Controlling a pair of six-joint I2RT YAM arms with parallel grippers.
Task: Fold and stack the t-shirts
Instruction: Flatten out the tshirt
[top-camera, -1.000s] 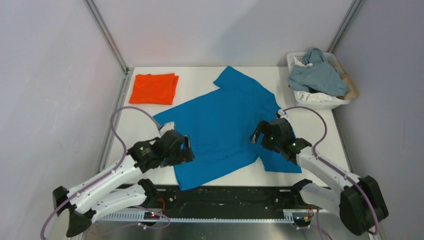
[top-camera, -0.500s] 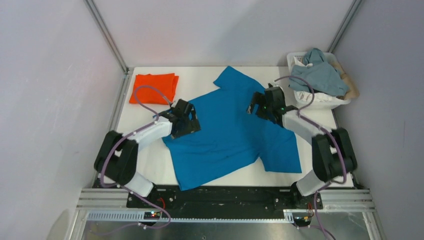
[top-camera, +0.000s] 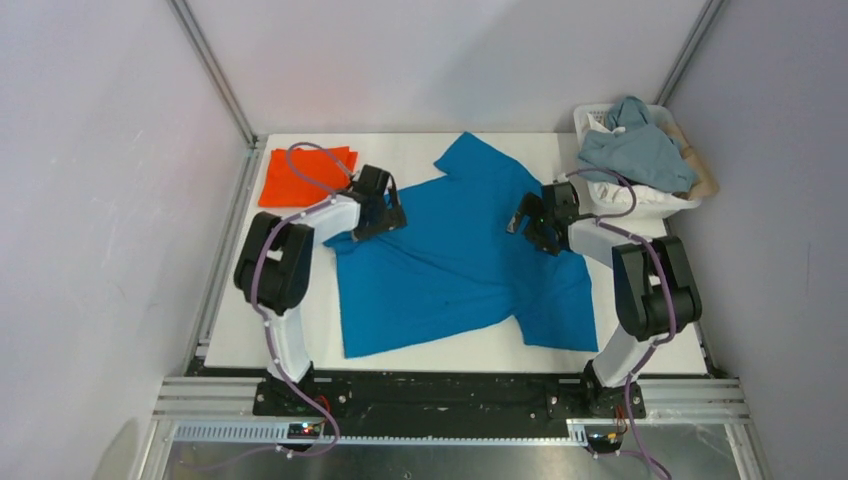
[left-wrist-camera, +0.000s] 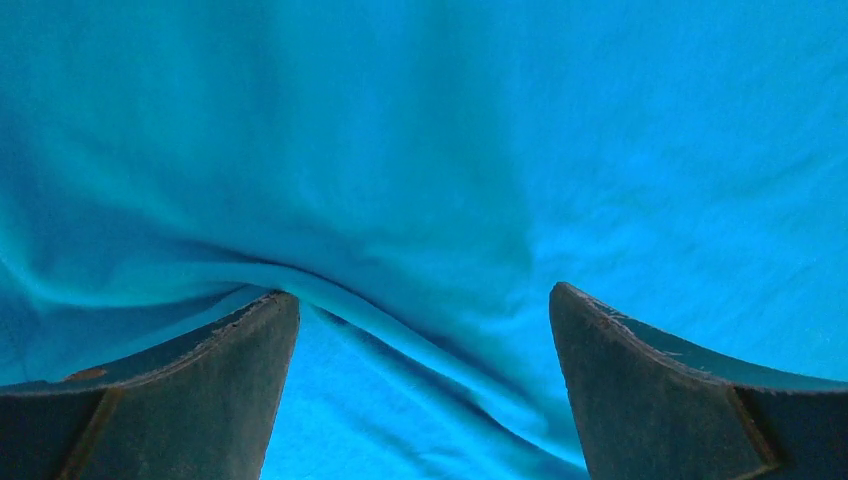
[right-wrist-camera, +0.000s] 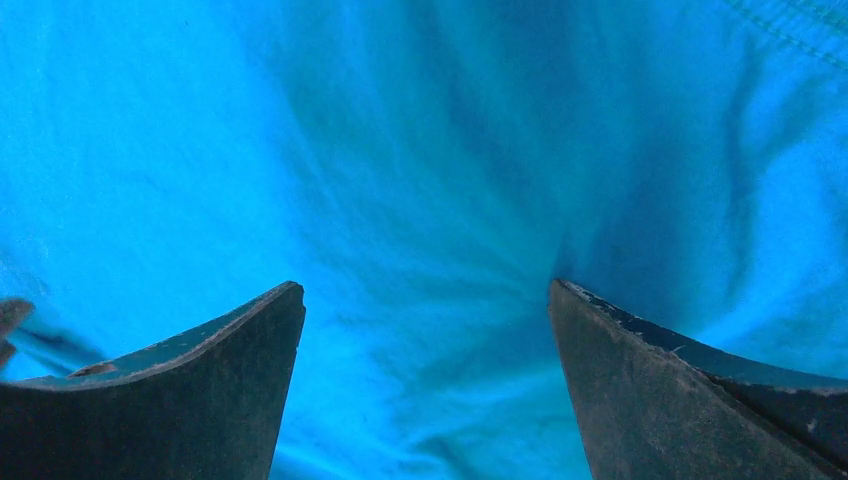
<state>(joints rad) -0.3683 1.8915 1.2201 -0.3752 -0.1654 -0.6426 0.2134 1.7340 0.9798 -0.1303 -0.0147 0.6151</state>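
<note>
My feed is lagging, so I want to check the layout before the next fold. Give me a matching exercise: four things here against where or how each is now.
1 orange t-shirt
2 blue t-shirt
3 white basket
4 left gripper

A far right corner
B folded, far left corner
C open, over blue cloth
D spread out in the middle

Pairs: 1-B, 2-D, 3-A, 4-C

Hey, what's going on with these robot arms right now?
Two arms are working on a blue t-shirt spread unfolded on the table. The left pincer and right pincer are both open, close over the cloth, one toward each side. An orange t-shirt lies already folded at the far left corner.
</note>
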